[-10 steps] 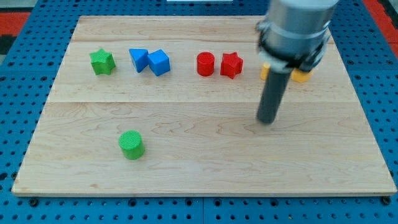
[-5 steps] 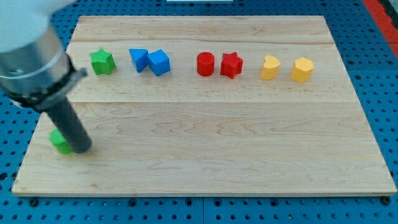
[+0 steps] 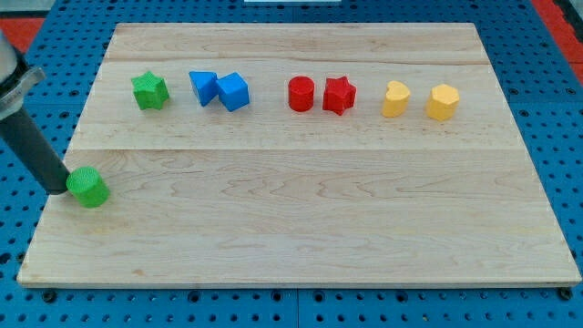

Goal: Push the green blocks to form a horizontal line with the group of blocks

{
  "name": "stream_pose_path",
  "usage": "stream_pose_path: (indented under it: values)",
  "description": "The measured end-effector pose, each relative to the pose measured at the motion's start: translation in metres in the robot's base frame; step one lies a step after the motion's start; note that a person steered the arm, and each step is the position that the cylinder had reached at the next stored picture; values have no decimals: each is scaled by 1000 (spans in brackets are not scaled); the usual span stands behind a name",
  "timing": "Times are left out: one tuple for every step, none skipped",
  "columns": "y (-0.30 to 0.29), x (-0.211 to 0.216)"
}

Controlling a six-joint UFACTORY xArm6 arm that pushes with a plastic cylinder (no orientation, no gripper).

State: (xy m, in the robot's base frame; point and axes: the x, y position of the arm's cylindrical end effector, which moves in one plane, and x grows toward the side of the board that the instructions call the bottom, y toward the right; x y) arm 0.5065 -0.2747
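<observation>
A green cylinder (image 3: 88, 187) lies near the board's left edge, below the row. A green star (image 3: 149, 90) sits at the left end of a row near the view's top. The row continues rightward with a blue triangle block (image 3: 202, 87), a blue cube (image 3: 232, 92), a red cylinder (image 3: 301, 93), a red star (image 3: 339, 94) and two yellow blocks (image 3: 395, 98) (image 3: 443, 101). My tip (image 3: 56, 187) stands at the board's left edge, touching the green cylinder's left side.
The wooden board (image 3: 301, 237) rests on a blue pegboard table (image 3: 565, 164). The rod's shaft (image 3: 27, 141) slants up to the view's left edge.
My tip swept from the right side of the board to the left. The green cylinder has slid left and slightly up, from lower middle-left to the board's left edge.
</observation>
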Motion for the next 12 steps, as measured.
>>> stream_pose_path:
  values:
    - [-5, 38]
    - [31, 35]
    - [16, -15]
    - [16, -48]
    - [28, -39]
    - [32, -39]
    - [54, -42]
    - [61, -73]
    - [57, -114]
    - [51, -138]
    - [51, -138]
    - [49, -138]
